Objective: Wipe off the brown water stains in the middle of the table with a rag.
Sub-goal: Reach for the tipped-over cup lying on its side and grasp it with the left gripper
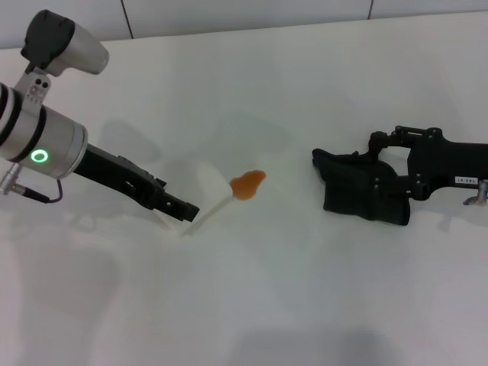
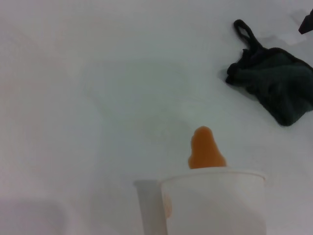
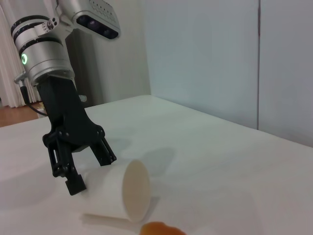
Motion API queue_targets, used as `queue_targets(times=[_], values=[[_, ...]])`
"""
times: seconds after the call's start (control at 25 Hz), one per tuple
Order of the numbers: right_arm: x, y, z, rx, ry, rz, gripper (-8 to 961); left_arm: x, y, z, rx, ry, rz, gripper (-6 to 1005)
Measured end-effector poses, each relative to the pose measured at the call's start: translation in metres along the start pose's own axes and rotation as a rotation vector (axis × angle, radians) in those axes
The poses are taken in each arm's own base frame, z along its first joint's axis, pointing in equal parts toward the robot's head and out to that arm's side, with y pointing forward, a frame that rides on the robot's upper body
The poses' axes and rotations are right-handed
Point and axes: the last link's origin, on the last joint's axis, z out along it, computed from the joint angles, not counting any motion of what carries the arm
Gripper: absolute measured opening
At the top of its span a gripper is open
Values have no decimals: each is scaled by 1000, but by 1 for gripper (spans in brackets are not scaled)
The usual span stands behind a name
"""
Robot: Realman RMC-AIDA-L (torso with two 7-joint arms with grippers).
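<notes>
The brown water stains (image 1: pixel 248 184) (image 2: pixel 205 152) (image 3: pixel 159 228) form one small orange-brown blotch in the middle of the white table (image 1: pixel 252 305). A white paper cup (image 1: pixel 204 204) (image 2: pixel 215 203) (image 3: pixel 124 192) lies tipped with its mouth at the blotch, and my left gripper (image 1: pixel 183 209) (image 3: pixel 90 171) is open at its base. The black rag (image 1: pixel 354 191) (image 2: pixel 276 85) lies crumpled to the right of the stain. My right gripper (image 1: pixel 385 164) is at the rag's right side, black against black. In the left wrist view the rag rests crumpled on the table.
A tiled wall edge (image 1: pixel 229 23) runs along the far side of the table. A faint soft shadow (image 1: pixel 252 130) spreads behind the stain.
</notes>
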Motion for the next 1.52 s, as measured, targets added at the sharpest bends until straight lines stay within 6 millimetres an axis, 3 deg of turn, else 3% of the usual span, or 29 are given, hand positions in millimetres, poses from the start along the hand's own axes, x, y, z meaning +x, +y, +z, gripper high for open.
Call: queue_targets(times=[1.12, 1.52], values=[[0, 0, 0, 3, 1, 0, 827, -1, -4, 1, 19, 25, -15, 875], [1, -1, 0, 5, 4, 1, 827, -2, -2, 3, 10, 9, -7, 817]])
